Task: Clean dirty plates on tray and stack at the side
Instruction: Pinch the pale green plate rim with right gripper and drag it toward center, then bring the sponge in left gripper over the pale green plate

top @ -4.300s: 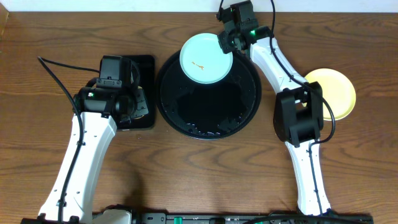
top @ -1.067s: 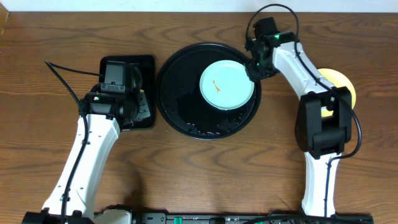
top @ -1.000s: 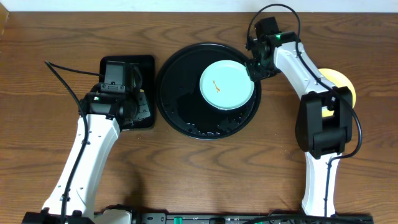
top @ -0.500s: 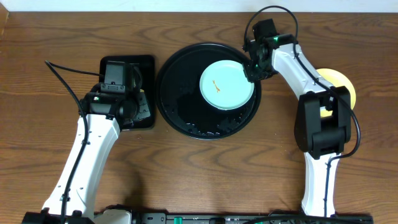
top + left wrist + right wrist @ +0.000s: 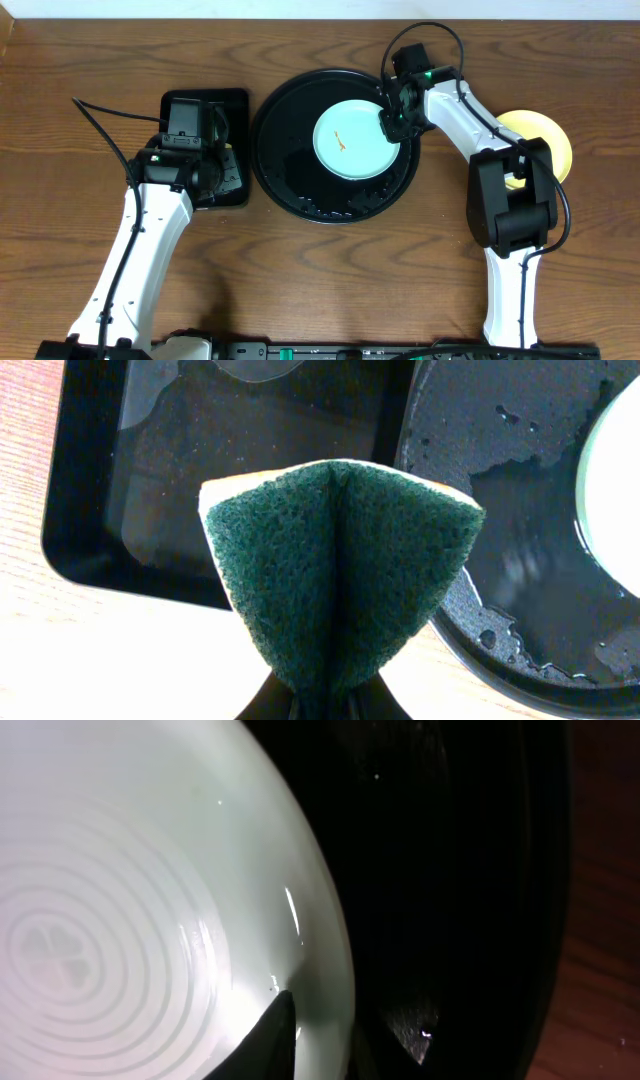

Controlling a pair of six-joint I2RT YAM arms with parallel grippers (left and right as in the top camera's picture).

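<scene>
The extended right gripper pinches the plate rim inside the round black tub. The left gripper clamps a sponge; tray floor lies open leftward.

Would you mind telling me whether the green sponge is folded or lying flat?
Folded: the sponge bends along a central crease, its lower end pinched in the left hand.

white arm links | black joint housings | black cables | green wrist light
</scene>
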